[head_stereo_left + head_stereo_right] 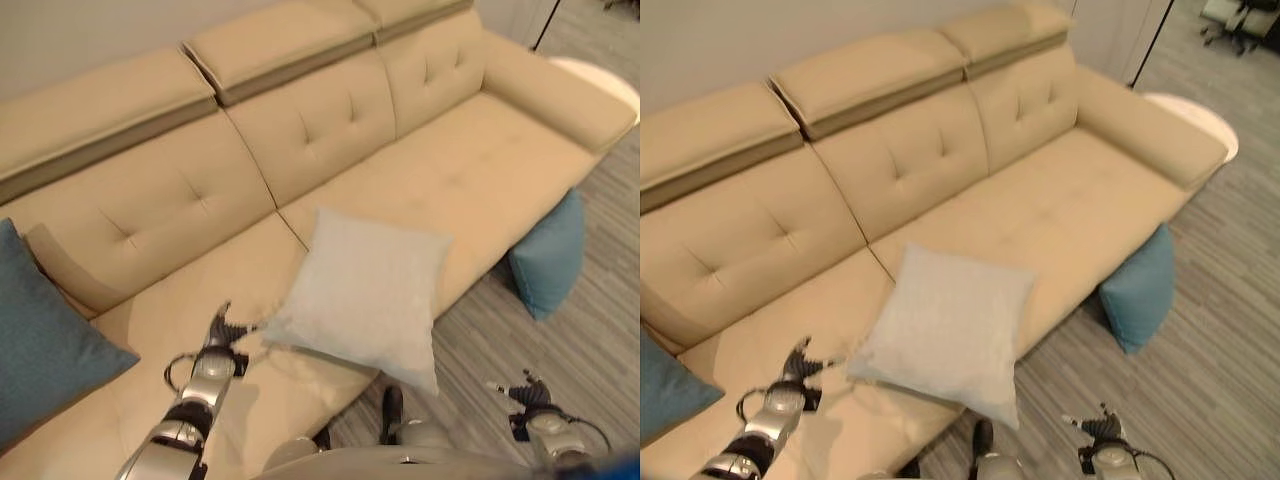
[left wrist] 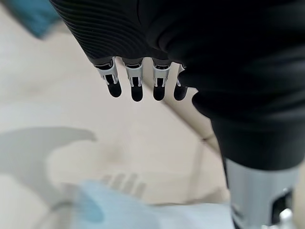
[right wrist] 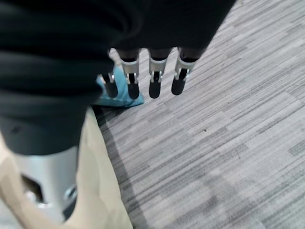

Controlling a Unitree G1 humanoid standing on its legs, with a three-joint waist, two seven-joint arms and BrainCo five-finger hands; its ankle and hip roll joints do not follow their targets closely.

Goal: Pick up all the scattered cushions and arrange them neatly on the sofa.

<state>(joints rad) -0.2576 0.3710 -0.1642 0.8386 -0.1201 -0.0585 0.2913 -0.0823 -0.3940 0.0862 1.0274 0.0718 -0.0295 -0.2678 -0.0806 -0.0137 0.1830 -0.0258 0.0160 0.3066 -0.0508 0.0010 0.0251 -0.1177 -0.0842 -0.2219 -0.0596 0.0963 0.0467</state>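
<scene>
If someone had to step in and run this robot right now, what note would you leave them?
Left hand: open, holding nothing, over the sofa seat beside the pale grey cushion's corner.
Right hand: open, empty, over the floor.
Pale grey cushion: on the seat, tilted, one corner hanging past the front edge; needs straightening.
Blue cushion: on the sofa at its left end.
Second blue cushion: on the floor, leaning against the sofa front; still to pick up and place.

Beige sofa [image 1: 480,170] carries a pale grey cushion [image 1: 365,292] at seat front, one corner overhanging the edge, w/ a teal cushion [image 1: 40,335] at its left end. Grey striped floor [image 1: 600,330] has another teal cushion [image 1: 550,252], leaning vs sofa front.
</scene>
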